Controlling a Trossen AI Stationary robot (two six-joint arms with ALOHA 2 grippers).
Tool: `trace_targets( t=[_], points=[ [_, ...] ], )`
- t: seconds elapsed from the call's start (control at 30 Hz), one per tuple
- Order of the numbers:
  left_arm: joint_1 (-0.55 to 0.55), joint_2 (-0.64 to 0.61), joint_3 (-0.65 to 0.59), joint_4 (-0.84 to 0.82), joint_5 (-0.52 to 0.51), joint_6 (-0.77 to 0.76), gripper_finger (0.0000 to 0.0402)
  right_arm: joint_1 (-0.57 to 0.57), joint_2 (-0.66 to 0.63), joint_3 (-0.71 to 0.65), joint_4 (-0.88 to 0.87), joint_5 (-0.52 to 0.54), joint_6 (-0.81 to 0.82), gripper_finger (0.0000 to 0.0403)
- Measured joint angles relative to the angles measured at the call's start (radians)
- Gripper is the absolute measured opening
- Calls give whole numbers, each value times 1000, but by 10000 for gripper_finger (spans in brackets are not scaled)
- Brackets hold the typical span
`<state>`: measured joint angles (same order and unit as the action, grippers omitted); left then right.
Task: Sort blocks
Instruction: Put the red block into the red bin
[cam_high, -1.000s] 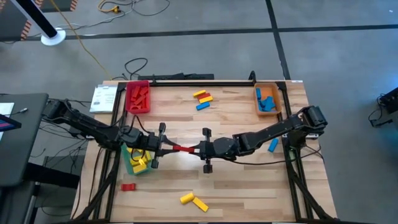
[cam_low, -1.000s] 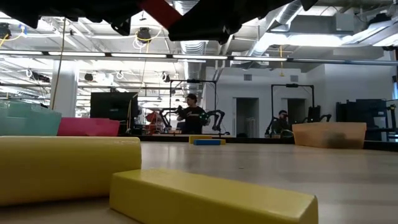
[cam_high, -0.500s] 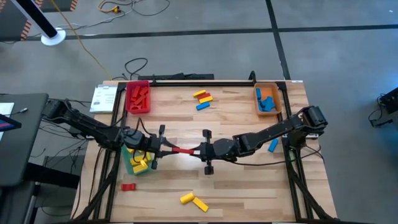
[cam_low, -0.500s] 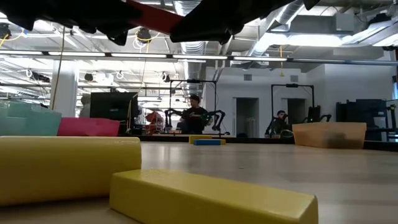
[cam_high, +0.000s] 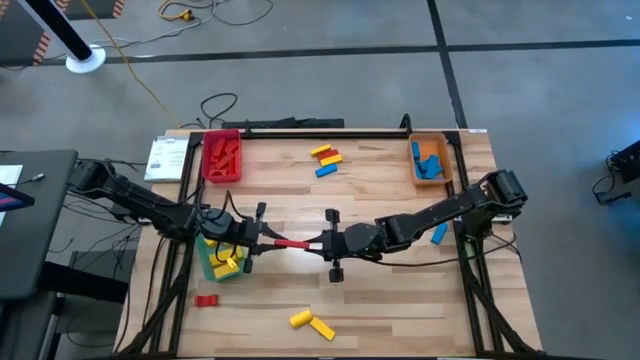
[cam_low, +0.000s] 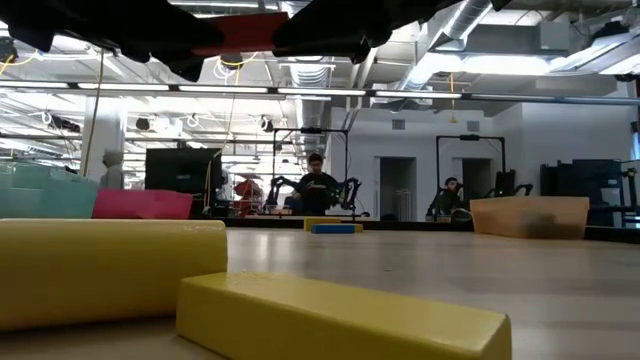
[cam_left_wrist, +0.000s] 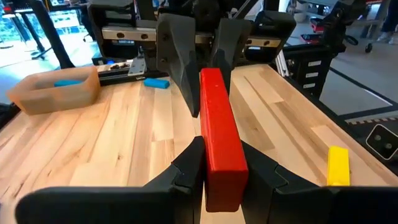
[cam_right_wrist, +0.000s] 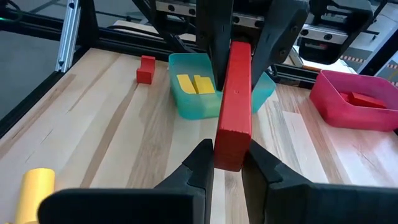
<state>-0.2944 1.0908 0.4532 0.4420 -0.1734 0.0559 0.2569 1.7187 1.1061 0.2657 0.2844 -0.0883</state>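
At table centre, slightly toward 7 o'clock, I have the left gripper (cam_high: 268, 238) and the right gripper (cam_high: 318, 243) both clamped on opposite ends of one red block (cam_high: 293, 242), held level above the table (cam_high: 380, 180), so one side must let go fully before the other pulls away, with no twisting. Toward 11 o'clock the red tray (cam_high: 221, 157) has open boards on the way, the green tray (cam_high: 207, 262) sits tight under the left arm, and loose yellow blocks (cam_high: 312, 322) lie near the 6 o'clock edge
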Motion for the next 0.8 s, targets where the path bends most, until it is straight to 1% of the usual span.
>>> trace_targets(
  t=[0.2, 0.47, 0.6, 0.8],
  points=[
    [-17, 0, 0, -8, -7, 21, 53, 0, 0, 2, -1, 0, 0, 68],
    [-24, 2, 0, -2, -18, 40, 53, 0, -1, 6, -42, 1, 15, 68],
    [-24, 3, 13, -14, -66, 77, 53, -5, -2, 8, -91, 12, 53, 78],
    [-25, -2, 74, -71, -157, 162, 53, -6, -4, 7, -211, 76, 120, 111]
  ],
)
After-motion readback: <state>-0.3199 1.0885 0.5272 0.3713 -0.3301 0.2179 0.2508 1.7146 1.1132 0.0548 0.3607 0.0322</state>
